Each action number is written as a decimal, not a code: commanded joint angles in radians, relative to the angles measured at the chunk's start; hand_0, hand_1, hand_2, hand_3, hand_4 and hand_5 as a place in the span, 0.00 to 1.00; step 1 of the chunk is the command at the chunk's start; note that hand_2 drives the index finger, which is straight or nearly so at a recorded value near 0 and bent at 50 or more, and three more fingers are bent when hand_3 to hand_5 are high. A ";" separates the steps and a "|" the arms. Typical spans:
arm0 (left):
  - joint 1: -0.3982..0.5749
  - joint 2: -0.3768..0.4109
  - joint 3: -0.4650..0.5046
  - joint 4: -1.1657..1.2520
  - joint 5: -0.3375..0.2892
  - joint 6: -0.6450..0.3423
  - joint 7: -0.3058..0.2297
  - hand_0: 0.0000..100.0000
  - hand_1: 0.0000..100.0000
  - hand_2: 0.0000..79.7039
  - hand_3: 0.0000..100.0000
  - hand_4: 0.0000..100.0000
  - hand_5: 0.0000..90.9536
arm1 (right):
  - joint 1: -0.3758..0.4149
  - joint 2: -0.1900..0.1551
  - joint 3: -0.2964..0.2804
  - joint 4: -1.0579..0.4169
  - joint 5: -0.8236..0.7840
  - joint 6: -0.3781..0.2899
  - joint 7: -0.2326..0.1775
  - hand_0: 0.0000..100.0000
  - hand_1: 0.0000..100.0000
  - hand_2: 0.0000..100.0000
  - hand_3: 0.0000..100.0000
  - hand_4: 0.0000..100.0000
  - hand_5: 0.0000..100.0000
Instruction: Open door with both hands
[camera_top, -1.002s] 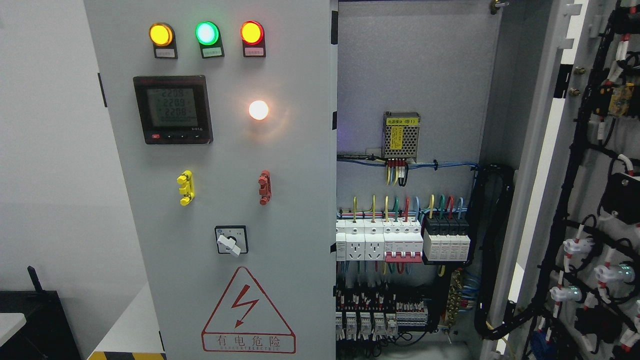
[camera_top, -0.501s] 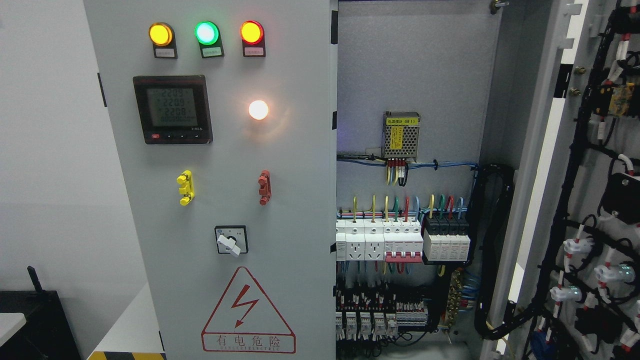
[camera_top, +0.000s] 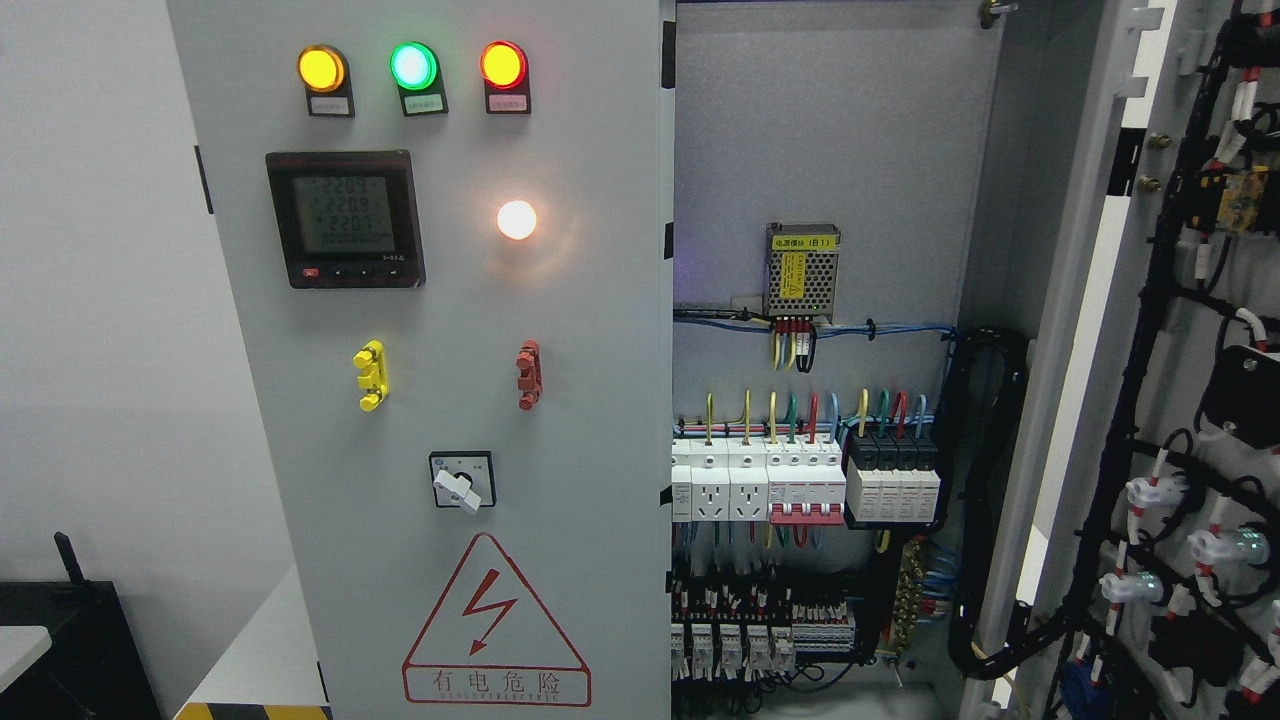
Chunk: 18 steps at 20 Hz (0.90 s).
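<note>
Doors of a grey electrical cabinet fill the head view. The left door (camera_top: 440, 400) is shut and faces the camera flat; the right door (camera_top: 1190, 400) stands swung wide open at the right edge, its inner side turned to the camera and strung with black cable looms (camera_top: 1150, 330) and white connectors (camera_top: 1150, 492).

On the left door, near its top, sit three lit indicator lamps in a row: amber (camera_top: 321, 68), green (camera_top: 413, 65) and red (camera_top: 503, 64). Below them is a black digital meter (camera_top: 346, 219) with a pale screen showing rows of digits, and right of the meter a glowing white lamp (camera_top: 517, 220). Lower on the door are a yellow handle (camera_top: 371, 375) and, to its right, a red handle (camera_top: 529, 375). Beneath these is a rotary switch (camera_top: 461, 482) with a white knob, and under that a red triangular lightning warning sign (camera_top: 496, 620).

Right of the left door the cabinet interior lies exposed: a perforated metal power supply (camera_top: 803, 269) with a yellow label, a row of white circuit breakers (camera_top: 760, 480) with coloured wires above, black-topped modules (camera_top: 893, 480) beside them, and terminal blocks (camera_top: 760, 625) below.

Left of the left door are a white wall (camera_top: 90, 300) and a dark object (camera_top: 70, 640) low down.

No robot hand shows, so neither one's state can be told.
</note>
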 joint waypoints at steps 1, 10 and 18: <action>-0.003 -0.033 -0.015 0.002 0.002 0.000 -0.001 0.00 0.00 0.00 0.00 0.03 0.00 | -0.166 0.005 0.009 -0.088 -0.001 0.001 -0.003 0.11 0.00 0.00 0.00 0.00 0.00; -0.003 -0.035 -0.015 0.008 0.002 0.000 -0.001 0.00 0.00 0.00 0.00 0.03 0.00 | -0.273 0.071 0.013 -0.074 -0.001 -0.001 0.000 0.11 0.00 0.00 0.00 0.00 0.00; -0.003 -0.036 -0.015 0.008 0.002 0.000 -0.001 0.00 0.00 0.00 0.00 0.03 0.00 | -0.372 0.078 0.019 -0.055 -0.001 0.108 -0.003 0.11 0.00 0.00 0.00 0.00 0.00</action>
